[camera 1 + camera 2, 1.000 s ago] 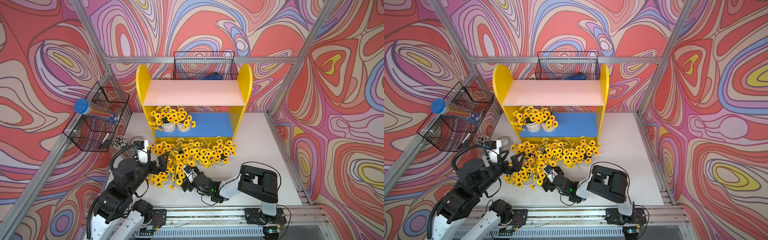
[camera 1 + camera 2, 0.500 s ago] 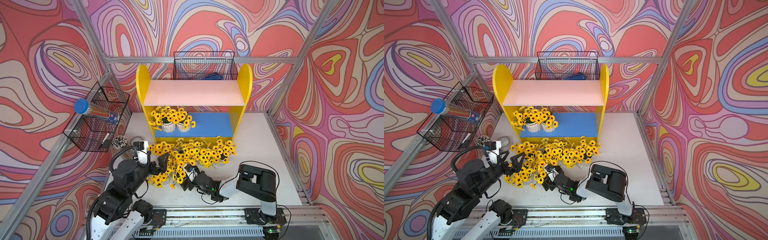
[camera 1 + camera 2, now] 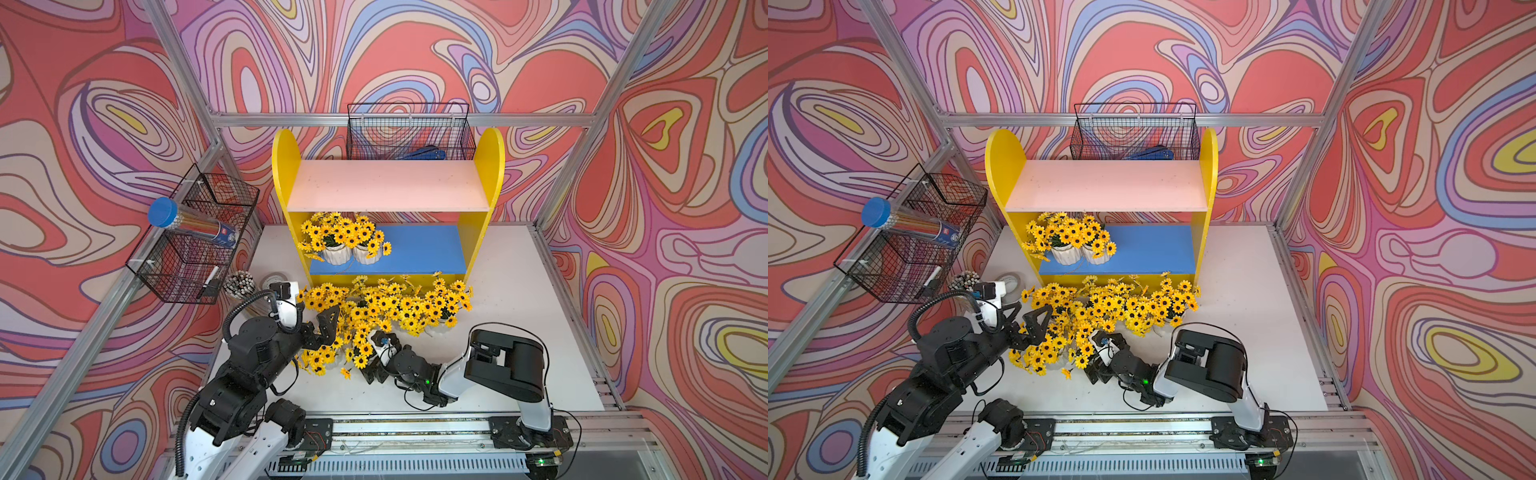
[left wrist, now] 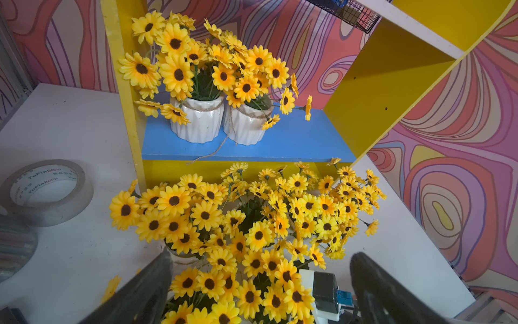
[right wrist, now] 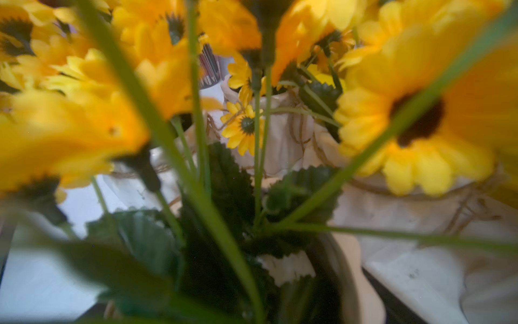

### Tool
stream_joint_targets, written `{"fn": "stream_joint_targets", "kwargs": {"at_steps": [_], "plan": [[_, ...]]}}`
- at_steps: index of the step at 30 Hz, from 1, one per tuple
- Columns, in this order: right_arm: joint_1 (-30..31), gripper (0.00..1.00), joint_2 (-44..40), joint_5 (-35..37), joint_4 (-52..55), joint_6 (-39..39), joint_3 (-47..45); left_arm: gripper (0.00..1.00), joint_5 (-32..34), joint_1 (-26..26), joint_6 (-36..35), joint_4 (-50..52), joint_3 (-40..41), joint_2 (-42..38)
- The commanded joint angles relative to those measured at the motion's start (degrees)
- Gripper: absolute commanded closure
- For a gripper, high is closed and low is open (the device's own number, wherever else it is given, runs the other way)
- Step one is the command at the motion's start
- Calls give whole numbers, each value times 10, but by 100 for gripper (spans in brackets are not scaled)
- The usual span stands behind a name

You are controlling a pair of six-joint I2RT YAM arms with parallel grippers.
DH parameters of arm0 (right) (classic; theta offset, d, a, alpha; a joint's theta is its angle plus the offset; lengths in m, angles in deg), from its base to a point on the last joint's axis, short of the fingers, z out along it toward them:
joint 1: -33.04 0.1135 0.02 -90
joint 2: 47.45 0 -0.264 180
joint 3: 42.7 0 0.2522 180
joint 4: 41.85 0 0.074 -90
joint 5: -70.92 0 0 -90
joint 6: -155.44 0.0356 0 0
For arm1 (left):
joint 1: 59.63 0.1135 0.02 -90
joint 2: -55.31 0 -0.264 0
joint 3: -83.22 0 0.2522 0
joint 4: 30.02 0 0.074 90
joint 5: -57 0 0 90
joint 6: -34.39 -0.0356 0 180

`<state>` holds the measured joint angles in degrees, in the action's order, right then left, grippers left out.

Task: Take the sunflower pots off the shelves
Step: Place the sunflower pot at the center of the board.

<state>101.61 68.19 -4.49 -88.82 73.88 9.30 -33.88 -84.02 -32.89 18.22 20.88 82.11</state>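
Observation:
The shelves (image 3: 388,191) stand at the back, the pink upper board bare. Two sunflower pots (image 3: 334,253) (image 3: 368,254) sit side by side at the left end of the blue lower board (image 3: 415,249), also in the left wrist view (image 4: 197,120). Several more sunflower pots crowd the table in front (image 3: 395,303) (image 3: 1121,307). My left gripper (image 3: 322,322) (image 4: 260,291) hovers open over that cluster's left side, holding nothing. My right gripper (image 3: 372,372) lies low under the blooms. Its wrist view is filled with stems and a pot rim (image 5: 361,280); its jaws are hidden.
A wire basket with a jar of pencils (image 3: 191,224) hangs on the left wall. Another wire basket (image 3: 409,133) hangs behind the shelves. A tape roll (image 3: 272,280) (image 4: 46,190) and a cup of pencils (image 3: 239,282) stand left of the flowers.
The right arm's elbow has drifted slightly left while its gripper stays under the flowers. The left arm and the pots on the shelf have not moved.

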Motion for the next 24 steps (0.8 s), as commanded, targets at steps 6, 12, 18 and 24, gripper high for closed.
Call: {"fn": "stream_joint_targets", "kwargs": {"at_steps": [6, 12, 18, 24], "plan": [[-2, 2, 46, -17, -11, 22, -6, 0, -20, -1, 22, -8, 14, -17], [-2, 2, 42, -1, -17, 27, -15, 0, -26, -2, 26, -4, 17, -24], [8, 2, -2, -11, 23, 4, -17, 0, -33, -1, 29, 1, 16, -29], [15, 2, 8, -6, 35, -16, 0, 0, -43, -1, 35, -6, 15, -29]]}}
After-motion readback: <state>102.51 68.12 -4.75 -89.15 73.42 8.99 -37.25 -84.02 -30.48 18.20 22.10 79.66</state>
